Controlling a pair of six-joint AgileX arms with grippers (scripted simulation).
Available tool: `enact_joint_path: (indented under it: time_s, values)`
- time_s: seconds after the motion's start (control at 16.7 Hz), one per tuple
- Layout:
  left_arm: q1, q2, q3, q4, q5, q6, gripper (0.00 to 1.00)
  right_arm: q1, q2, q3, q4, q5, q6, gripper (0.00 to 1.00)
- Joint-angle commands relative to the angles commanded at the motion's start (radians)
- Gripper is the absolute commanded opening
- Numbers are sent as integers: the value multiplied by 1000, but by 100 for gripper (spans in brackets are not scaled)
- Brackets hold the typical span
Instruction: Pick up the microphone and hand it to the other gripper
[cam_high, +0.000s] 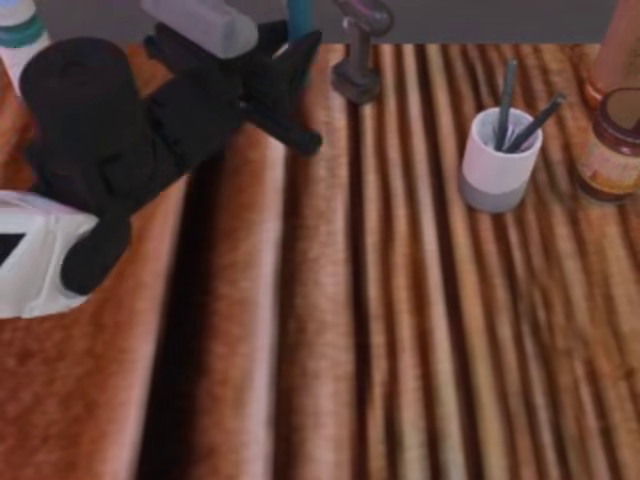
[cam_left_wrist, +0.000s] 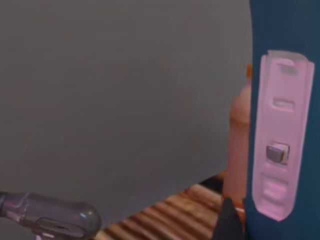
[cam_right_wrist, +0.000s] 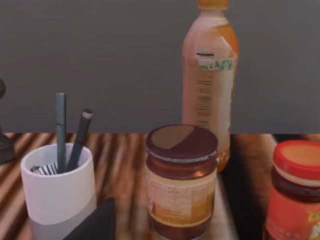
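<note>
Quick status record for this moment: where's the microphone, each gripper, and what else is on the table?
microphone: held upright at the top view's far edge, teal handle showing
left gripper: far left-centre, shut on microphone
right gripper: only a fingertip shows, near the pen cup
clutter: brown-lidded jar, orange bottle, red-lidded jar

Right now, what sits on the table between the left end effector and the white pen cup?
In the top view, only a grey metal hammer-like tool stands between the left end effector and the pen cup; otherwise bare wood.
</note>
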Motion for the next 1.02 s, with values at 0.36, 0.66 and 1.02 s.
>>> enact_joint_path:
  time_s: [0.36,0.66,1.02]
  values:
    - [-163,-47,-57,64,-171,-38,0,0,0,0,0,0,0,100]
    - [-161,-45,-55,63,-169,-37,0,0,0,0,0,0,0,100]
    - [-163,-47,-57,64,-171,-38,0,1,1,1,1,-1,0,100]
